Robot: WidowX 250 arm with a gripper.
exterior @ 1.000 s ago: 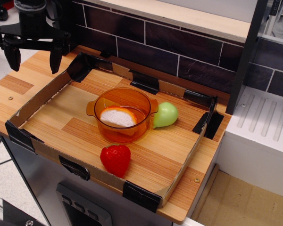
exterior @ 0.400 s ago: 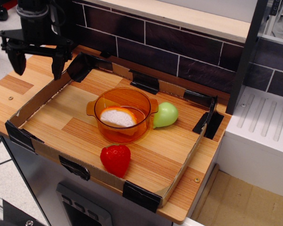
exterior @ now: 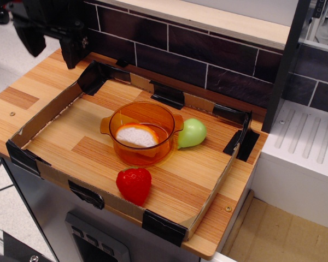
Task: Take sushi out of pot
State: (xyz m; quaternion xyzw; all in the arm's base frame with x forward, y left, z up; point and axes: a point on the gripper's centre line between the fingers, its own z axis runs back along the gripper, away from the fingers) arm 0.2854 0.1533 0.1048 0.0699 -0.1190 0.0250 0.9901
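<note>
Black gripper (exterior: pixel 51 48) hangs at the upper left above the counter's back corner, its two fingers spread wide and holding nothing. Sushi (exterior: pixel 136 136) lies inside the orange pot (exterior: pixel 164 123), which stands in the cardboard tray (exterior: pixel 44 117), touching the green pear (exterior: pixel 192 132); a strawberry (exterior: pixel 134 184) sits in front.

A: The pincer (exterior: pixel 51 48) is blurred and its top is cut off by the upper edge; its jaw gap is hard to judge.

B: The sushi (exterior: pixel 136 136) is partly veiled by the pot (exterior: pixel 142 132) wall, its underside hidden.
</note>
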